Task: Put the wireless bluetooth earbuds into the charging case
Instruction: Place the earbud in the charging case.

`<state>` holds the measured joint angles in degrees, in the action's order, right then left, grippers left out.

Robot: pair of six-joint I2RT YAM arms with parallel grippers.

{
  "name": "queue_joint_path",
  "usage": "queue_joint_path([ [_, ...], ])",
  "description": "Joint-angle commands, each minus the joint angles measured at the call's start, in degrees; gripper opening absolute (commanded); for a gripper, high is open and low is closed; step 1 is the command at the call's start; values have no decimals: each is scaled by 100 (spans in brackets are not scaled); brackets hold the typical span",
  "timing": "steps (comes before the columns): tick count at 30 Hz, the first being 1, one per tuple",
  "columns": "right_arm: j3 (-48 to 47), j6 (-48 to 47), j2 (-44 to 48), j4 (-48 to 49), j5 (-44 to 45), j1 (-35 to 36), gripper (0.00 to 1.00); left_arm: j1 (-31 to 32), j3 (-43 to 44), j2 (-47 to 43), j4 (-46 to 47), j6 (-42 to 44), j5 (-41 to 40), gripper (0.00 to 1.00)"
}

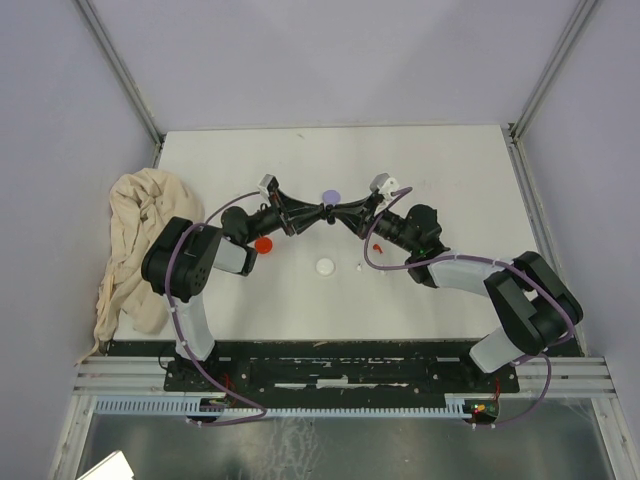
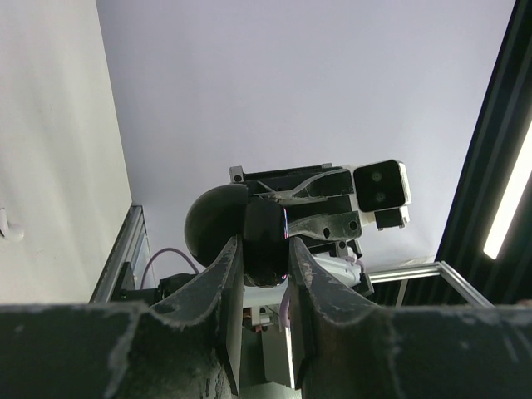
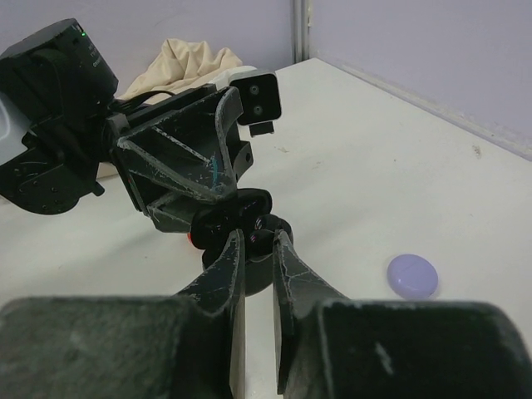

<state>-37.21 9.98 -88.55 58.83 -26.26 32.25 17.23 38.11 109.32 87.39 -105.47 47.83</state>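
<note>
My two grippers meet above the middle of the table. My left gripper (image 1: 316,215) (image 2: 264,243) is shut on a round black charging case (image 2: 264,229), held off the table; the case also shows in the right wrist view (image 3: 214,224), its lid open. My right gripper (image 1: 336,213) (image 3: 258,238) is shut on a small black earbud (image 3: 268,235) right at the case's opening. A red earbud (image 1: 376,246) and a white earbud (image 1: 358,267) lie on the table near the right arm. Another white earbud is visible beside the first.
A lilac disc (image 1: 330,197) (image 3: 412,276) lies just behind the grippers, a red disc (image 1: 264,244) under the left arm, and a white disc (image 1: 325,267) in front. A crumpled beige cloth (image 1: 135,250) (image 3: 187,62) hangs over the table's left edge.
</note>
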Motion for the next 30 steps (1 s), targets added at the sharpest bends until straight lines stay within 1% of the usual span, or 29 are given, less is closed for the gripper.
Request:
queue_joint_path([
  [1,64,5,168,-46,-59,20,21,11,269,-120,1168,-324,-238,3],
  [2,70,9,187,-47,-71,21,27,11,282,-95,1169,-322,-244,3],
  [3,83,5,208,-42,-72,18,30,8,303,-68,1167,-323,-248,3],
  [5,125,33,258,49,-46,18,34,6,326,-16,1170,-302,-248,3],
  [9,147,112,514,99,39,19,47,8,346,130,1174,-241,-239,3],
  [15,-91,95,1101,-870,395,10,57,8,307,330,1174,-63,-110,3],
  [16,-150,80,1198,-1125,539,13,61,4,309,368,1168,-37,-75,3],
  [18,-429,118,1394,-2113,1184,6,71,4,311,415,1162,19,36,3],
  [19,-737,163,1457,-2992,1678,7,73,7,314,416,1169,60,98,3],
  [20,-1268,108,1437,-3905,2085,-6,73,5,317,413,1164,104,166,3],
  [21,-1646,-14,1369,-4727,2393,-11,74,12,315,403,1170,149,238,3],
  [23,-2248,-288,1155,-5853,2712,-30,75,10,305,368,1168,255,387,3],
  [25,-2647,-478,958,-6513,2825,-40,76,8,295,337,1166,369,512,3],
  [30,-3312,-688,452,-7545,2688,-131,77,8,263,294,1173,549,756,3],
])
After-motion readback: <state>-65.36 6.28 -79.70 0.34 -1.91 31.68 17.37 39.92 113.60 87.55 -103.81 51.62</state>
